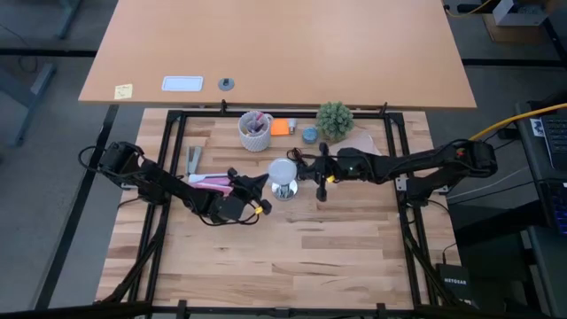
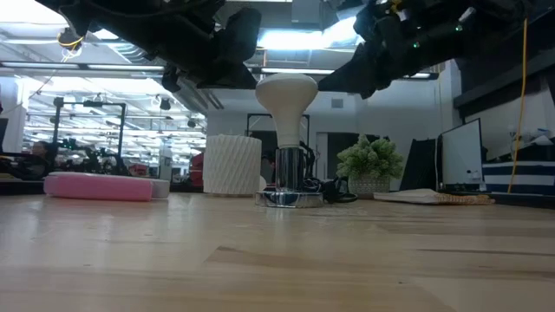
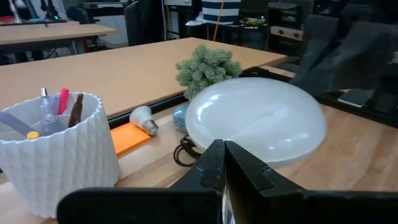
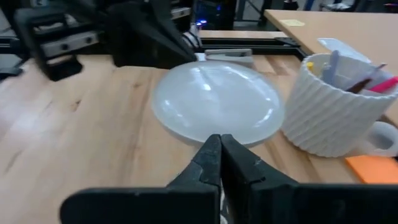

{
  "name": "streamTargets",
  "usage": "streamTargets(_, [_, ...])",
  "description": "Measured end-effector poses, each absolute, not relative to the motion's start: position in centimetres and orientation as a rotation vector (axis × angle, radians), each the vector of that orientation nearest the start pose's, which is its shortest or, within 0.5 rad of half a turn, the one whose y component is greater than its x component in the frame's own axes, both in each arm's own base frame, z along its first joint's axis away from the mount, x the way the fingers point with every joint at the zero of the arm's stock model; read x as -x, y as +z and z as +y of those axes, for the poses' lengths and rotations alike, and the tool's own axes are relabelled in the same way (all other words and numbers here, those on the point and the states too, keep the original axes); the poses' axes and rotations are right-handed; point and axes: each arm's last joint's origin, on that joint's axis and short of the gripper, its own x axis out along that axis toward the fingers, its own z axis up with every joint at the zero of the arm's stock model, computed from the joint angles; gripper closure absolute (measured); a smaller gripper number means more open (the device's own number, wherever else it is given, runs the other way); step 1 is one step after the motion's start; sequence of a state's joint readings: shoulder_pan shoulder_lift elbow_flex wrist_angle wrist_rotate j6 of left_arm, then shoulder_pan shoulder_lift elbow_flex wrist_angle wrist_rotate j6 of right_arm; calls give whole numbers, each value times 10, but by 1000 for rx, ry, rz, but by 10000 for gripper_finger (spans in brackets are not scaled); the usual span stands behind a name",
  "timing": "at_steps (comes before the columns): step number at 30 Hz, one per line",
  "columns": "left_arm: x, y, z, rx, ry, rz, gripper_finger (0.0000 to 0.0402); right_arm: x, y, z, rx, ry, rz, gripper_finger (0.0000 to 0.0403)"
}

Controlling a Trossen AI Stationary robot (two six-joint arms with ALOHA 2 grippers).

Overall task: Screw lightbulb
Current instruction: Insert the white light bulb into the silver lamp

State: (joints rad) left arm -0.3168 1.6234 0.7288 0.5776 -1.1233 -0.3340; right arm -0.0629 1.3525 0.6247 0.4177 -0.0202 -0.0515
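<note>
Pale wooden planks make up the table (image 1: pixel 292 257), framed by black rails, with a tan desk (image 1: pixel 275 44) beyond its far edge. Near the table's middle the lightbulb (image 1: pixel 282 170) stands upright, base down in a silvery round fitting (image 2: pixel 290 198). Just left of it the left gripper (image 1: pixel 257 184) hovers with fingers pressed together on nothing; just right of it the right gripper (image 1: pixel 310 163) is likewise clenched and empty. Farther back stand a white ribbed cup (image 1: pixel 255 133) of pens, an orange pad (image 1: pixel 280 127) and a small green plant (image 1: pixel 334 118). A pink object (image 2: pixel 100 186) lies at the left.
</note>
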Motion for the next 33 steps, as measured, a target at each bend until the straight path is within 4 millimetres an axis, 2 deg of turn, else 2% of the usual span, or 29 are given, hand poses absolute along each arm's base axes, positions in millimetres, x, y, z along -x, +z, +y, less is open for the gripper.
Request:
streamTargets(14, [-307,189,-58,119,843,106,396,-278,214,9,56,34,310,395])
streamTargets(33, [-306,189,-58,101,883,102,396,-278,216,9,58,24,297,398])
